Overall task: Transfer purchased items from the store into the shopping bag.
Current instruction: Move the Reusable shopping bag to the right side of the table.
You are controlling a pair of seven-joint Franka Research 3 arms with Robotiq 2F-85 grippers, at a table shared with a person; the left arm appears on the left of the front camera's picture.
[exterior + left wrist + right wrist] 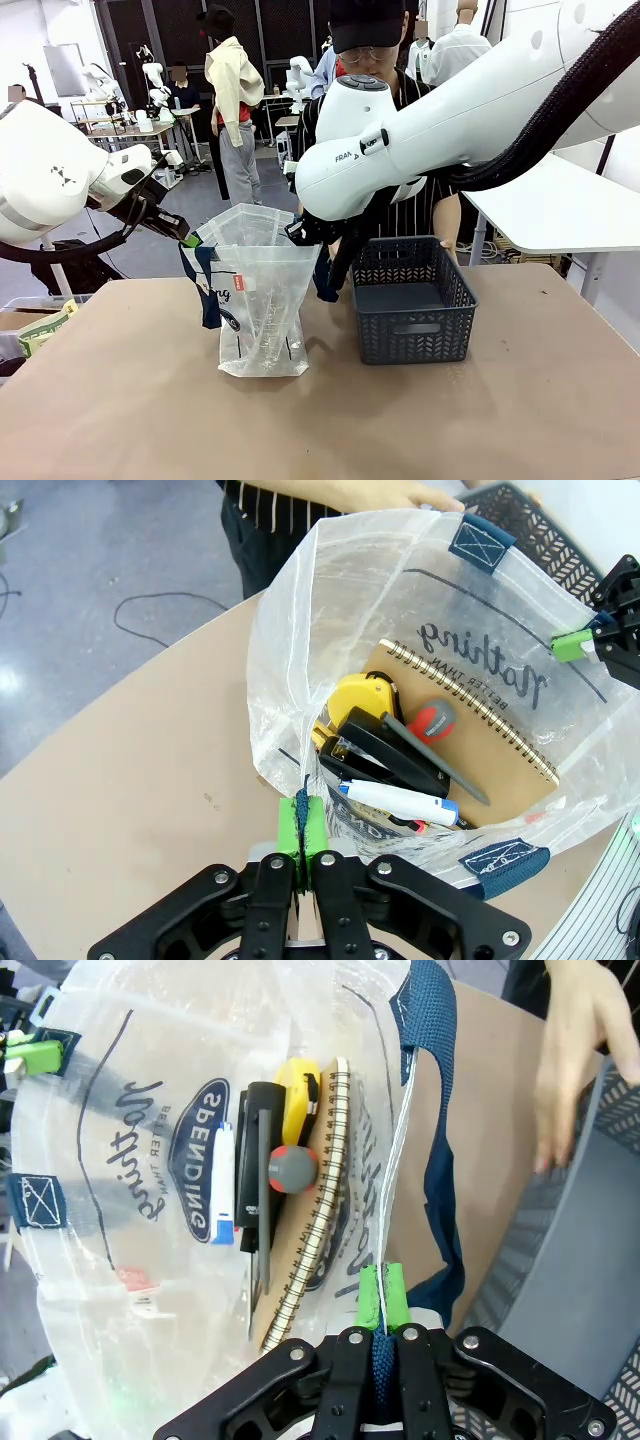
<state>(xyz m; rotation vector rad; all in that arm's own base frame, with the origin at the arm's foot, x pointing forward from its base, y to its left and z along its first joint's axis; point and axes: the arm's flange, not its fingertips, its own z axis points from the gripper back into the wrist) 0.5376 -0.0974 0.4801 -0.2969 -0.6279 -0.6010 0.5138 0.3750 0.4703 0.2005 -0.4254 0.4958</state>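
Bag: the shopping bag (262,300) stands on the table (120,400), just left of the basket, and its mouth is held wide open.
Left gripper (303,852): its green pads are pinched tight on one edge of the bag.
Right gripper (382,1312): pinched tight on the other edge, at the navy strap (432,1120).
In the bag: a notebook (500,745), a yellow tape measure (362,695), a black stapler (385,755), a white marker (395,802), a screwdriver (435,720).
Basket: the store (412,298) looks bare inside.
Person: a hand (580,1050) rests on the basket rim.
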